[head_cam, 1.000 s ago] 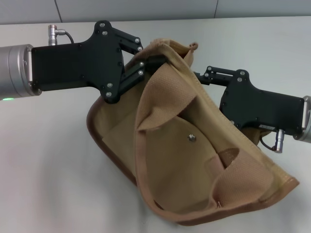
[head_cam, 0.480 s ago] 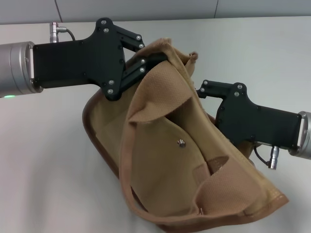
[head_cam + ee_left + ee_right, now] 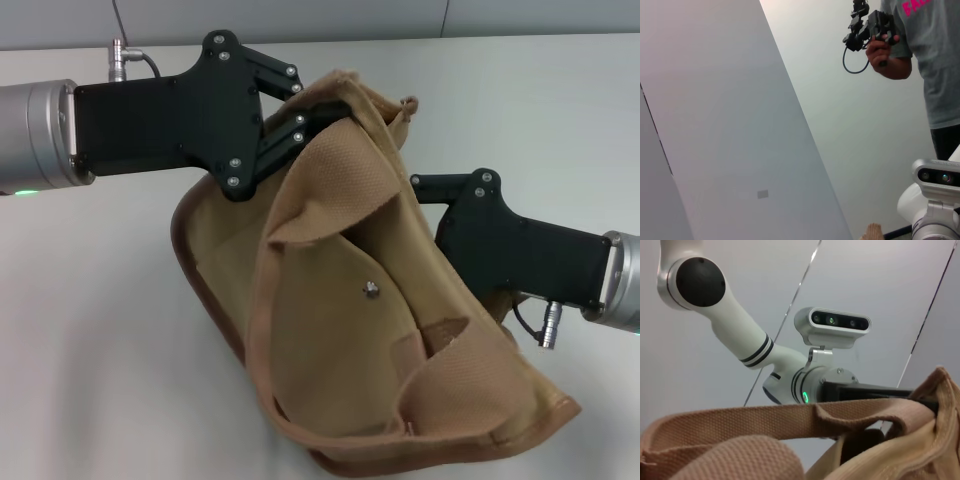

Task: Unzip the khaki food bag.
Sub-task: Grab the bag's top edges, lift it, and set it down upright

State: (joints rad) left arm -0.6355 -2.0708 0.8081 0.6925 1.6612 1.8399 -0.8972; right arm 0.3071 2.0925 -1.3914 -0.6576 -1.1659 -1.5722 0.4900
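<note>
The khaki food bag [image 3: 340, 330] hangs tilted above the white table [image 3: 90, 360], its front pocket flap with a metal snap [image 3: 371, 290] facing me. My left gripper [image 3: 325, 112] is shut on the bag's top edge and holds it up. My right gripper [image 3: 420, 185] reaches in from the right, level with the bag's upper right side, its tip hidden behind the fabric. The zipper is hidden. In the right wrist view, a webbing handle [image 3: 755, 422] and tan canvas [image 3: 905, 450] fill the lower part. A scrap of the bag [image 3: 872, 232] shows in the left wrist view.
A wall panel edge [image 3: 300, 20] runs along the table's far side. In the left wrist view a person in a grey shirt [image 3: 930, 60] holds a black device. My left wrist camera [image 3: 832, 325] shows in the right wrist view.
My right gripper has moved slightly toward me and to the left along the bag's side. The bag has swung, its lower corner dropping lower. My left gripper has shifted slightly right, still holding.
</note>
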